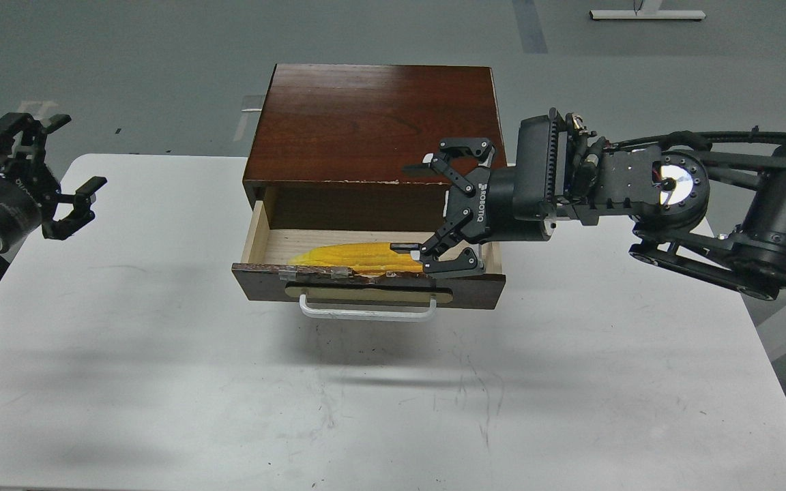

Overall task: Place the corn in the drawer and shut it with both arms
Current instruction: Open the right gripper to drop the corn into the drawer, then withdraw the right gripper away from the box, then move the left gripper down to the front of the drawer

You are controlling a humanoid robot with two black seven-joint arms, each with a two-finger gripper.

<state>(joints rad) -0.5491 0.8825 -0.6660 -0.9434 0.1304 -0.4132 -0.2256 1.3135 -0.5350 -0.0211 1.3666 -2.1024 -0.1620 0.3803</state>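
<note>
The yellow corn (355, 255) lies inside the open drawer (368, 285), blurred, along its front wall with its tapered end to the left. The drawer is pulled out of the dark wooden cabinet (376, 123) and has a white bar handle (367, 312). My right gripper (412, 208) is open over the drawer's right end, its fingers spread wide above the corn's thick end and apart from it. My left gripper (59, 170) is open and empty above the table's far left edge, well away from the drawer.
The cabinet stands on a white table (379, 402) at its far middle. The right arm's thick links (679, 198) reach in over the table's right side. Grey floor lies beyond the table.
</note>
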